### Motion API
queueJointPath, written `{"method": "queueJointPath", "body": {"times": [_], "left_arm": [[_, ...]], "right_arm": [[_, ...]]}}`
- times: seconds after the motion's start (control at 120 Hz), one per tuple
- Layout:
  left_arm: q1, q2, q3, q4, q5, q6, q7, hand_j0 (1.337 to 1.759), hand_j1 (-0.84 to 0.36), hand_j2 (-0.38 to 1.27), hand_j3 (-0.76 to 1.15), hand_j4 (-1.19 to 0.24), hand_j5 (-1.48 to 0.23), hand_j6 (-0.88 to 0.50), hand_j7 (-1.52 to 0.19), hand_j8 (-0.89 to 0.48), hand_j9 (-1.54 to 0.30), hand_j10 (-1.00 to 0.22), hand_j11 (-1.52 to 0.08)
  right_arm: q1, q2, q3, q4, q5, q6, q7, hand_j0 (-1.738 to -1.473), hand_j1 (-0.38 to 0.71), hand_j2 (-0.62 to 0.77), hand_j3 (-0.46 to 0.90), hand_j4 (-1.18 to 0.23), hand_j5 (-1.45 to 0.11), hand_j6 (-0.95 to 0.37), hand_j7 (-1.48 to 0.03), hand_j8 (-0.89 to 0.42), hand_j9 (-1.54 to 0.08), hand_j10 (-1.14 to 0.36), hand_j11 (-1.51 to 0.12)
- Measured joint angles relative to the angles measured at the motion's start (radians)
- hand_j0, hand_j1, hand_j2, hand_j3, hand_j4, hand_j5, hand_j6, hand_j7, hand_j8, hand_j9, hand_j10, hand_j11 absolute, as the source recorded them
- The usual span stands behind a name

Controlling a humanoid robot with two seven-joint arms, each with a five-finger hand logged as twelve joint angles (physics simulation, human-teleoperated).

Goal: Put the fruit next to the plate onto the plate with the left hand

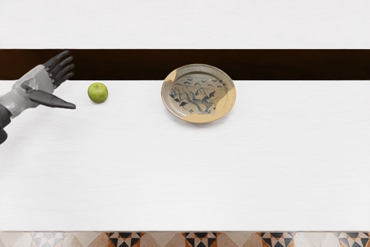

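Note:
A small green apple [97,92] sits on the white table, left of a round tan plate [198,93] painted with a dark tree pattern. Nothing lies on the plate. My left hand [58,82] reaches in from the left edge, fingers spread and thumb pointing toward the apple. It stays a short gap to the left of the fruit and does not touch it. No right arm shows in the head view.
The white table [185,166] runs across the whole picture, with a dark gap [260,65] behind the plate and a second white surface [185,15] beyond. A patterned floor shows along the bottom edge.

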Motion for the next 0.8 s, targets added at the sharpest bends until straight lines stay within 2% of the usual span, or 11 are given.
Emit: {"method": "queueJointPath", "body": {"times": [0.1, 0.142, 0.233, 0.292, 0.358, 0.442, 0.542, 0.65, 0.8], "left_arm": [[-0.011, 0.000, 0.000, 0.000, 0.003, 0.001, 0.000, 1.658, 0.35, 0.00, 0.00, 0.00, 0.00, 0.00, 0.00, 0.00, 0.00, 0.00, 0.00], [-0.065, 0.000, 0.023, -0.002, 0.032, 0.019, 0.000, 1.658, 0.35, 0.00, 0.00, 0.00, 0.00, 0.00, 0.00, 0.00, 0.00, 0.00, 0.00], [-0.181, -0.019, 0.177, -0.008, 0.078, 0.136, 0.000, 1.658, 0.35, 0.00, 0.00, 0.00, 0.00, 0.00, 0.00, 0.00, 0.00, 0.00, 0.00], [-0.219, -0.021, 0.264, -0.011, 0.127, 0.226, 0.000, 1.658, 0.35, 0.00, 0.00, 0.00, 0.00, 0.00, 0.00, 0.00, 0.00, 0.00, 0.00], [-0.225, -0.021, 0.336, -0.015, 0.201, 0.350, 0.000, 1.658, 0.35, 0.00, 0.00, 0.00, 0.00, 0.00, 0.00, 0.00, 0.00, 0.00, 0.00], [-0.292, -0.021, 0.413, -0.039, 0.250, 0.477, 0.000, 1.658, 0.35, 0.00, 0.00, 0.00, 0.00, 0.00, 0.00, 0.00, 0.00, 0.00, 0.00], [-0.408, -0.021, 0.493, -0.101, 0.276, 0.573, 0.000, 1.658, 0.35, 0.00, 0.00, 0.00, 0.00, 0.00, 0.00, 0.00, 0.00, 0.00, 0.00], [-0.400, -0.051, 0.551, -0.139, 0.353, 0.675, 0.000, 1.658, 0.35, 0.00, 0.00, 0.00, 0.00, -0.01, 0.00, 0.00, 0.00, 0.00, 0.00], [-0.396, -0.066, 0.608, -0.154, 0.427, 0.809, 0.000, 1.658, 0.34, 0.00, 0.00, -0.01, -0.01, -0.01, -0.01, -0.01, -0.01, -0.01, -0.01]], "right_arm": [[0.000, 0.000, 0.005, -0.002, 0.000, 0.000, 0.000, -1.658, -0.35, 0.00, 0.00, 0.00, 0.00, 0.00, 0.00, 0.00, 0.00, 0.00, 0.00], [0.000, 0.000, 0.006, -0.004, 0.000, 0.000, 0.000, -1.658, -0.35, 0.00, 0.00, 0.00, 0.00, 0.00, 0.00, 0.00, 0.00, 0.00, 0.00], [0.000, 0.000, 0.007, -0.007, 0.000, 0.000, 0.000, -1.658, -0.35, 0.00, 0.00, 0.00, 0.00, 0.00, 0.00, 0.00, 0.00, 0.00, 0.00], [0.000, 0.000, 0.007, -0.008, 0.000, 0.000, 0.000, -1.658, -0.35, 0.00, 0.00, 0.00, 0.00, 0.00, 0.00, 0.00, 0.00, 0.00, 0.00], [0.000, 0.000, 0.007, -0.008, 0.000, 0.000, 0.000, -1.658, -0.35, 0.00, 0.00, 0.00, 0.00, 0.00, 0.00, 0.00, 0.00, 0.00, 0.00], [0.000, 0.000, 0.007, -0.008, 0.000, 0.000, 0.000, -1.658, -0.35, 0.00, 0.00, 0.00, 0.00, 0.00, 0.00, 0.00, 0.00, 0.00, 0.00], [0.000, 0.000, 0.007, -0.009, 0.000, 0.000, 0.000, -1.658, -0.35, 0.00, 0.00, 0.00, 0.00, 0.00, 0.00, 0.00, 0.00, 0.00, 0.00], [0.000, 0.000, 0.007, -0.009, 0.000, 0.000, 0.000, -1.658, -0.35, 0.00, 0.00, 0.00, 0.00, 0.00, 0.00, 0.00, 0.00, 0.00, 0.00], [0.000, 0.000, 0.007, -0.009, 0.000, 0.000, 0.000, -1.658, -0.35, 0.00, 0.00, 0.00, 0.00, 0.00, 0.00, 0.00, 0.00, 0.00, 0.00]]}}
